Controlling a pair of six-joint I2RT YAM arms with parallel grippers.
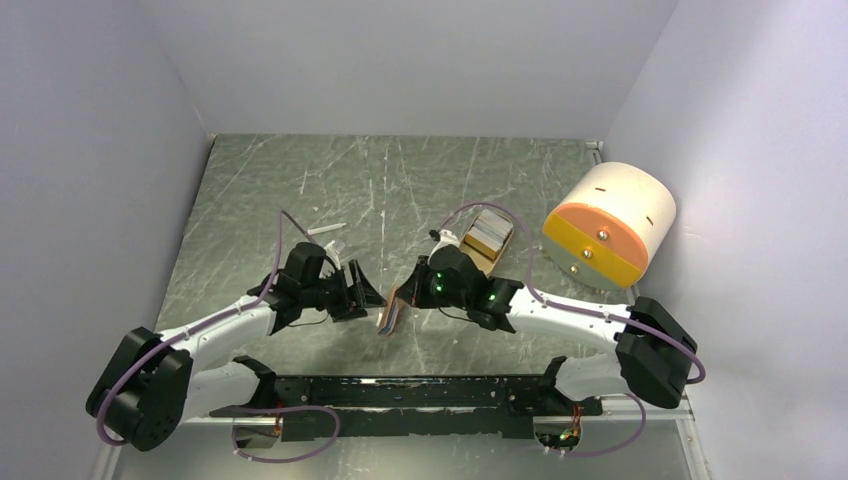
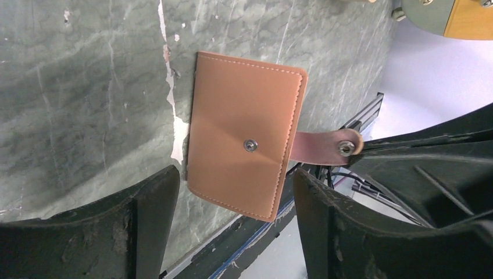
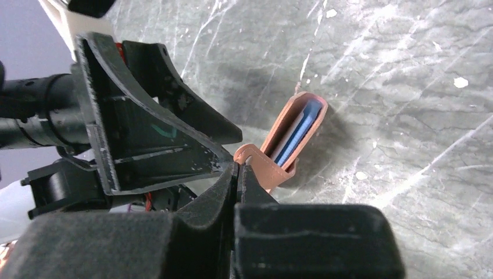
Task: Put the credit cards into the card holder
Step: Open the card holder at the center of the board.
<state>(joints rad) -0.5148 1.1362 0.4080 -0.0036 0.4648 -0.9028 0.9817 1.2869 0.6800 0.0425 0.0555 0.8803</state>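
The card holder (image 1: pixel 392 312) is sitting between the left gripper (image 1: pixel 367 294) at its nine o'clock and the right gripper (image 1: pixel 407 297) at its three o'clock. A card (image 3: pixel 297 135) is sitting inside it. The tray (image 1: pixel 490 240) is lying at its one o'clock, with the cylinder (image 1: pixel 608 225) lying at the tray's three o'clock.

The card holder (image 2: pixel 232 116) is listed as reddish-brown with pale edge stitching, a light blue card (image 3: pixel 299 133) being seen inside it and a grey, white-streaked table (image 2: pixel 87 87) beneath it.
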